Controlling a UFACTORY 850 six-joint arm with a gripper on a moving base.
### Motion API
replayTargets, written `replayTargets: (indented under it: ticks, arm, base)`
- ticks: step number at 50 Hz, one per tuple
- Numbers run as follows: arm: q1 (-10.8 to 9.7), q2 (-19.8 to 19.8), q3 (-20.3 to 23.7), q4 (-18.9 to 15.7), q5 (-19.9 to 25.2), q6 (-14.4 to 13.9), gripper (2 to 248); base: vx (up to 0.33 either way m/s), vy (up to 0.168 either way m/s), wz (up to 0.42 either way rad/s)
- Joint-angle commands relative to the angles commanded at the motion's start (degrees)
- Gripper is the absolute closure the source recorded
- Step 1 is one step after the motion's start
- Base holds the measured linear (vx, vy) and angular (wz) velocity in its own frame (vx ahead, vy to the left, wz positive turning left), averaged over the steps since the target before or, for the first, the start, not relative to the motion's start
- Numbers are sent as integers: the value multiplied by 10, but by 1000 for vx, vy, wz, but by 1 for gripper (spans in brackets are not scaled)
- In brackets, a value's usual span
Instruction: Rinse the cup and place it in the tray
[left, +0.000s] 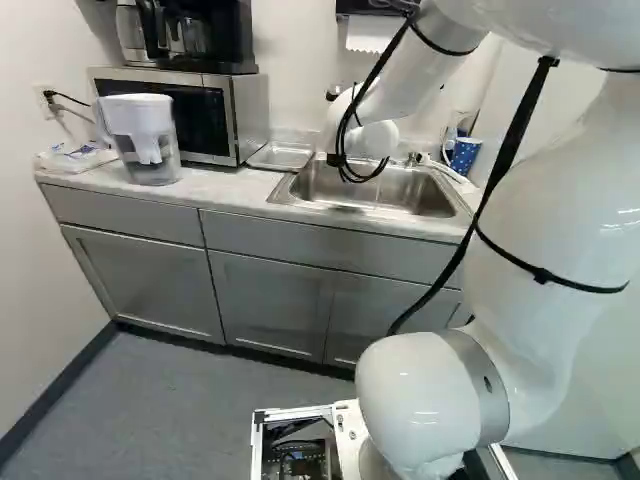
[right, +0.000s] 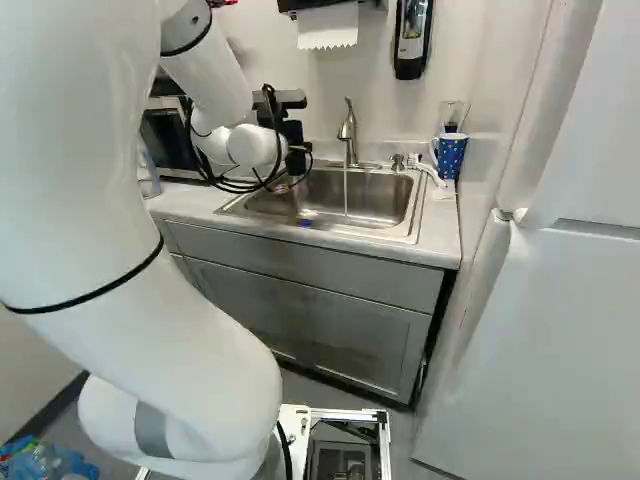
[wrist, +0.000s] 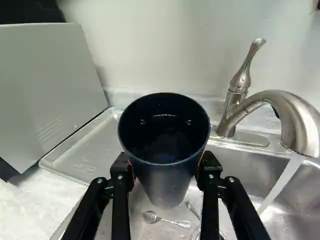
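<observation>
Gripping: the gripper (right: 296, 160) has dark cup (wrist: 167, 180) between its two fingers, above the sink (right: 412, 222).
Counter: pale counter (right: 440, 240), with white wall (wrist: 150, 40) behind.
Tray: metal tray (wrist: 87, 150) lies between microwave (left: 225, 120) and sink.
Edges: faucet (wrist: 290, 112) rises at sink's back.
Open room: gap between cup and running water (wrist: 280, 187).

- Text, labels, brands, numbers, signs: none legible in the left base, right base or wrist view.
- Metal tray (wrist: 95, 142): faint marking on its flat inner surface, seen in wrist view; characters cannot be made out.
- Wall dispenser (right: 412, 38): any print on its pale front too small to read.
- Circuit board (left: 300, 460), foot of left base view: fine detail, any lettering unresolved.
</observation>
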Motion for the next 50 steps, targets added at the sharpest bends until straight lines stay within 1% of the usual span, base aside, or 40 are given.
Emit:
replayTargets:
  ticks: [14,33,50]
  arm:
    - [4,11,-6,0,-25,0,124]
    - [22,24,-16,0,-52,0,124]
    - [30,37,-25,0,-79,0,124]
  base:
    - [0,0,0]
    - [0,0,0]
    - [0,0,0]
